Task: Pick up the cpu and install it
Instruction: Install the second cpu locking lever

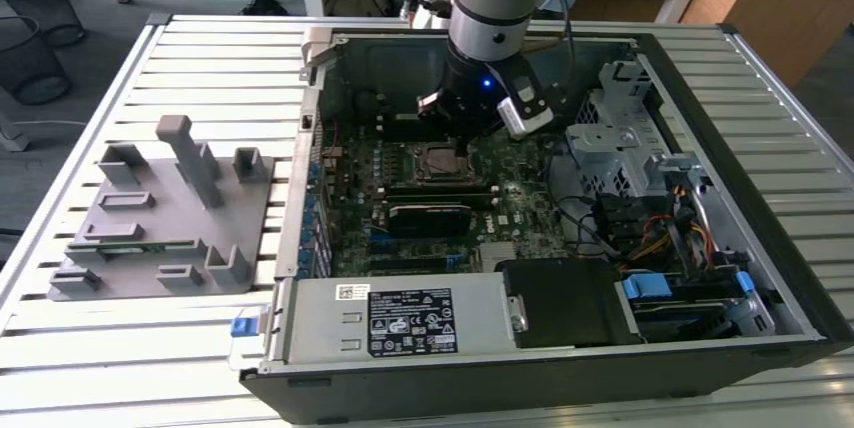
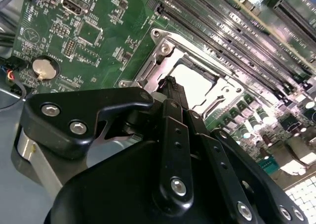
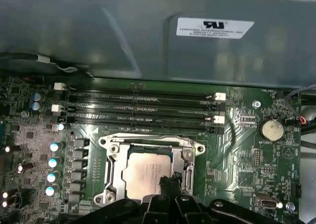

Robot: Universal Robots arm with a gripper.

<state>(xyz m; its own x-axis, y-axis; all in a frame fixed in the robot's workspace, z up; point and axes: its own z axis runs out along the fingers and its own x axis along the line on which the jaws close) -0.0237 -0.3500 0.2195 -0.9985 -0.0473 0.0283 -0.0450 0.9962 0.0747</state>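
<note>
The cpu (image 3: 146, 176) has a brushed silver metal top with a dull sheen, seated in a socket frame (image 3: 112, 161) of bright, smooth steel. The motherboard (image 3: 237, 150) around it is glossy green laminate, carrying a coin cell (image 3: 271, 130) of shiny metal and long black plastic memory slots (image 3: 138, 108). The pincer (image 2: 170, 88) is matt black, with polished screw heads. The computer case (image 1: 787, 278) is grey sheet metal, semi-matt. The table (image 1: 200, 58) is ribbed pale metal slats, and on it a matt grey plastic fixture (image 1: 160, 218).
</note>
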